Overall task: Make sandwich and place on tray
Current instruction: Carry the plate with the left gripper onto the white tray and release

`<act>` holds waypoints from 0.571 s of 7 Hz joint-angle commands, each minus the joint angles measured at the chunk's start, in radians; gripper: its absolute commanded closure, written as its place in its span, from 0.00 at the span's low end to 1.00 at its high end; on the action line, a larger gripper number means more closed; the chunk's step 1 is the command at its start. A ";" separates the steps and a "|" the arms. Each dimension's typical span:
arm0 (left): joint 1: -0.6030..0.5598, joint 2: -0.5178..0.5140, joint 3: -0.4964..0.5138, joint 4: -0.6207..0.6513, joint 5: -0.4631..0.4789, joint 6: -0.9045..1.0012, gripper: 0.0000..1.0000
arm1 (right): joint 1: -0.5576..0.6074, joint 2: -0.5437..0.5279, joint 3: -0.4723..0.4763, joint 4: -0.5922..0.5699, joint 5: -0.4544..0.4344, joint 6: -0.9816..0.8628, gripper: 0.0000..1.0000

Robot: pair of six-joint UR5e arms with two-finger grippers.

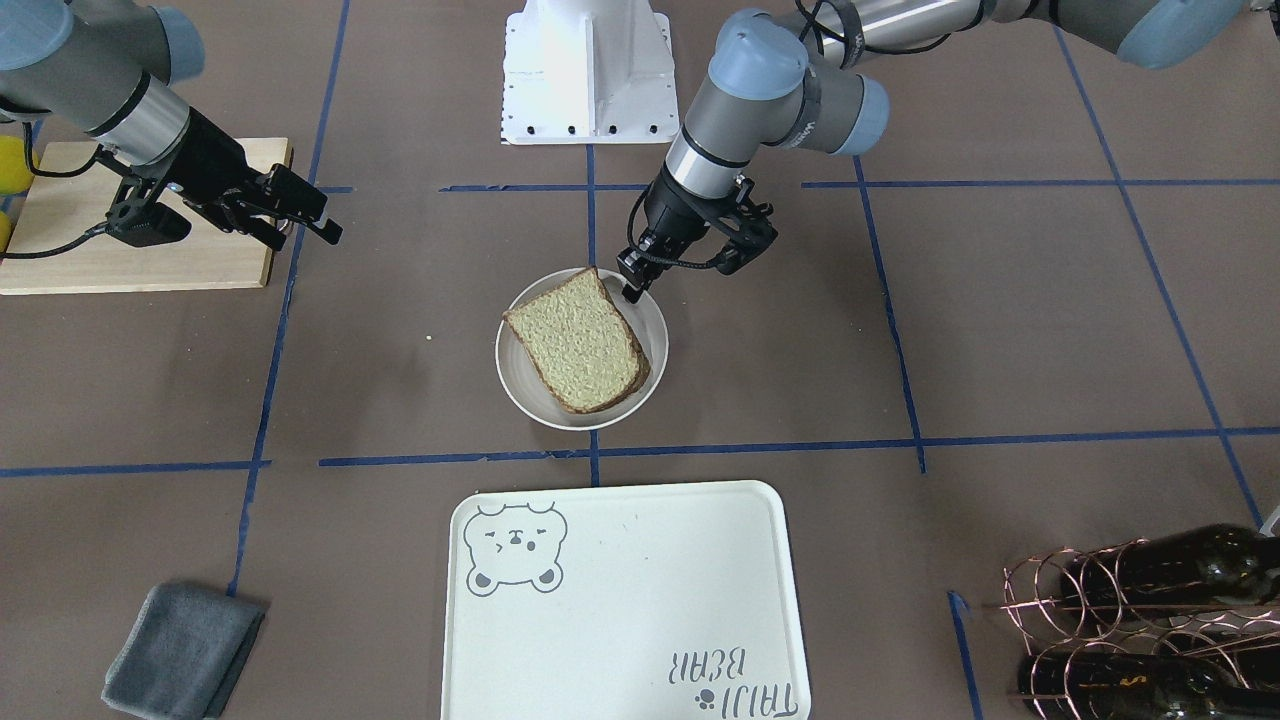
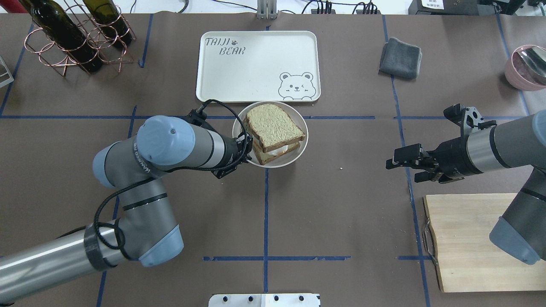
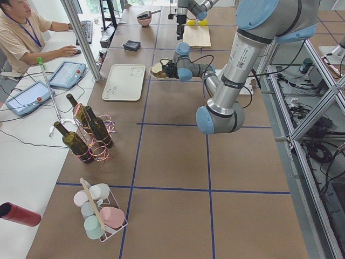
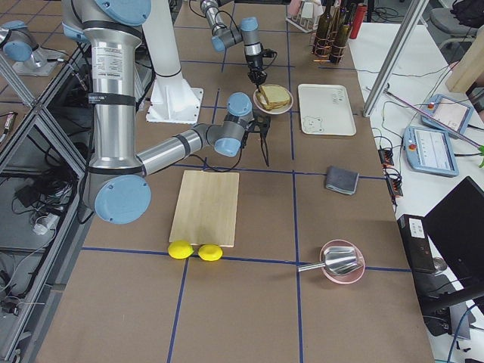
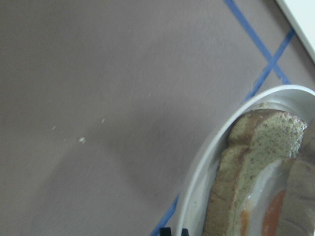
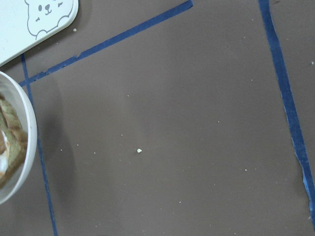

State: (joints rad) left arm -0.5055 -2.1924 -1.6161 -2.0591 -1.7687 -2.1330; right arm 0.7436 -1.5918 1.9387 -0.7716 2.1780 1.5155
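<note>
The sandwich (image 2: 273, 128), two tan bread slices with a white-and-orange egg between them, lies on a round cream plate (image 2: 298, 155) just short of the tray (image 2: 256, 68). My left gripper (image 2: 246, 145) is at the plate's rim on the robot's left side and looks shut on it. In the front view its tip (image 1: 632, 290) touches the rim behind the sandwich (image 1: 580, 340). The left wrist view shows the plate rim (image 5: 206, 172) and the sandwich edge (image 5: 261, 172) close up. My right gripper (image 2: 399, 164) hovers open and empty well to the plate's right.
A wooden cutting board (image 2: 473, 238) lies under the right arm, with two lemons (image 4: 195, 251) beside it. A grey cloth (image 2: 400, 57), a pink bowl (image 2: 527, 66) and a wire rack of wine bottles (image 2: 72, 38) stand along the far side. A person (image 3: 21, 32) sits beyond the table.
</note>
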 commanded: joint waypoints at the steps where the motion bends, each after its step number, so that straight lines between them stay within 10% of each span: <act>1: -0.091 -0.151 0.240 -0.012 0.000 -0.060 1.00 | 0.006 -0.001 0.005 0.000 0.000 0.000 0.00; 4: -0.154 -0.266 0.471 -0.113 0.000 -0.120 1.00 | 0.005 0.000 0.010 0.000 0.002 0.000 0.00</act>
State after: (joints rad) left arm -0.6406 -2.4106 -1.2328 -2.1362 -1.7687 -2.2343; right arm 0.7487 -1.5913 1.9474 -0.7716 2.1793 1.5156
